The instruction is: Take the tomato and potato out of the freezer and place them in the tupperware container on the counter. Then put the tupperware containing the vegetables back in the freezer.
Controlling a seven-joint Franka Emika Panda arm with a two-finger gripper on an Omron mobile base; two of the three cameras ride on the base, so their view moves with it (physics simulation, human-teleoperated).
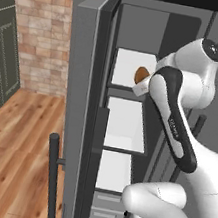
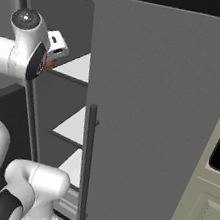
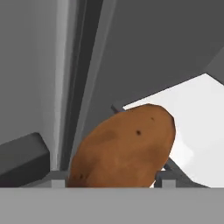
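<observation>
The brown potato (image 3: 124, 146) sits between my gripper's (image 3: 110, 180) two fingertips (image 3: 57, 180), spanning the whole gap, so the gripper is shut on it. In the left base view the potato (image 1: 141, 75) shows at the front of the top white shelf (image 1: 128, 66) of the open freezer (image 1: 145, 31), with my gripper (image 1: 142, 85) right at it. The white hand (image 2: 56, 47) reaches in at the top shelf's level. The tomato, the tupperware container and the counter are out of view.
The open grey freezer door (image 1: 79, 85) stands left of the arm with its dark bar handle (image 1: 51, 182). A second grey door (image 2: 157, 115) with a bar handle (image 2: 85, 163) is on the right. Lower white shelves (image 1: 123, 124) and small drawers (image 1: 106, 209) lie below.
</observation>
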